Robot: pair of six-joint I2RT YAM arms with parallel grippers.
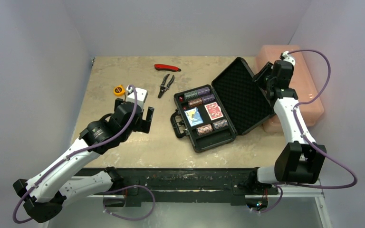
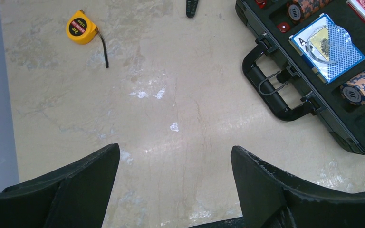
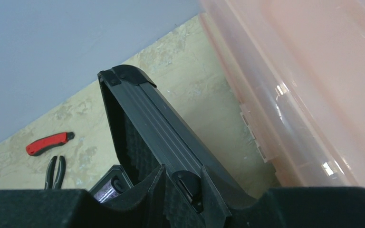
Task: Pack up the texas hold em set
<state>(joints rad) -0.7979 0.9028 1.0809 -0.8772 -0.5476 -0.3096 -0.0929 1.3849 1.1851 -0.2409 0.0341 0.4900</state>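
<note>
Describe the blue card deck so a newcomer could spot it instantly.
Find the open black case at the centre-right of the table. Two card decks lie side by side inside it. The blue deck sits nearer the handle, and the red deck lies farther from it.

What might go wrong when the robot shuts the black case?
The right fingers are closing on only the edge of the lid, so it may slip and slam. The left fingers are open over bare table, not steadying the case, so it may slide.
</note>
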